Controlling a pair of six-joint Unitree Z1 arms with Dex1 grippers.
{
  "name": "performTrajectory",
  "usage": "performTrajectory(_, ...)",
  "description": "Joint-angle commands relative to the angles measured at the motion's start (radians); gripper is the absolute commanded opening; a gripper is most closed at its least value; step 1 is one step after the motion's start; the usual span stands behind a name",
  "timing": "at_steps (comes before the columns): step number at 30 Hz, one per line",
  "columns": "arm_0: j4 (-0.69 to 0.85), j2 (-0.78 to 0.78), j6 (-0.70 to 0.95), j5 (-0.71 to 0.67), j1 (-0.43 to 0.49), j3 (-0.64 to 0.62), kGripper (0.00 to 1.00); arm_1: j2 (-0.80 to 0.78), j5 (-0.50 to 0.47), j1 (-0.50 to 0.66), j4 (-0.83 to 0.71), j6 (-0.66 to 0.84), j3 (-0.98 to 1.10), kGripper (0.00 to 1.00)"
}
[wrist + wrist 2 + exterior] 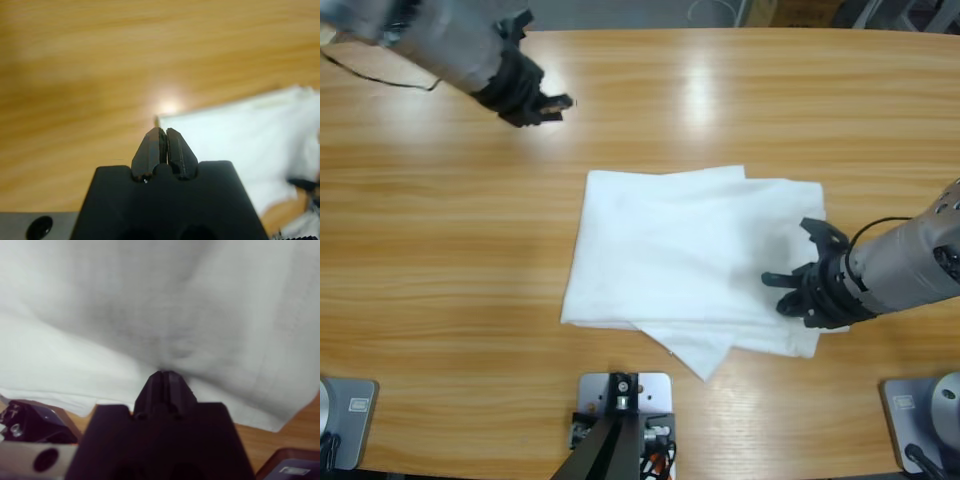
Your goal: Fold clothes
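Right black two-jaw gripper (pixel 798 287) of mine, jaws closed, presses on the folded white thin-cloth shirt (pixel 680 250). Left black gripper (pixel 552 105) hovers over the long wooden table (pixel 440 220), jaws together, empty.

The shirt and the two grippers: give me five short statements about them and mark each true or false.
1. The shirt lies folded on the wooden table. True.
2. The left gripper is holding the shirt. False: it hangs over bare wood beyond the shirt's far left corner, jaws shut on nothing.
3. The right gripper is at the shirt's right part. True: its wrist view shows white cloth right at the jaw tips.
4. The shirt hangs over the table's edge. False: it lies wholly on the tabletop.
5. Both grippers touch each other. False: they are far apart, at opposite sides of the shirt.
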Motion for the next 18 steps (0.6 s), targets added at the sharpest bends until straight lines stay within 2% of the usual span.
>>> performTrajectory(1,-0.123,-0.263,0.008,-0.273,0.084,0.416,0.5,-0.279,-0.17,0.009,0.149,-0.014,-0.054,1.0)
performTrajectory(2,-0.163,-0.287,0.008,-0.328,0.111,0.472,0.641,-0.307,-0.179,0.009,0.181,-0.011,-0.075,1.0)
performTrajectory(6,-0.311,-0.283,0.03,-0.556,0.176,0.616,0.67,-0.413,-0.194,0.009,0.298,0.002,-0.135,1.0)
performTrajectory(7,-0.358,-0.251,0.027,-0.598,0.187,0.641,0.714,-0.453,-0.193,0.009,0.334,0.012,-0.146,1.0)
performTrajectory(8,-0.398,-0.209,0.027,-0.647,0.2,0.659,0.811,-0.476,-0.192,0.009,0.354,0.019,-0.15,1.0)
performTrajectory(11,-0.544,-0.075,0.032,-0.767,0.215,0.708,0.867,-0.554,-0.187,0.009,0.404,0.036,-0.155,1.0)
performTrajectory(12,-0.584,-0.036,0.032,-0.781,0.211,0.718,0.911,-0.578,-0.182,0.009,0.414,0.045,-0.155,1.0)
performTrajectory(14,-0.625,0.022,0.032,-0.784,0.194,0.728,0.923,-0.611,-0.182,0.009,0.441,0.055,-0.154,1.0)
performTrajectory(18,-0.628,0.064,0.018,-0.695,0.148,0.777,0.991,-0.653,-0.182,0.009,0.473,0.06,-0.152,1.0)
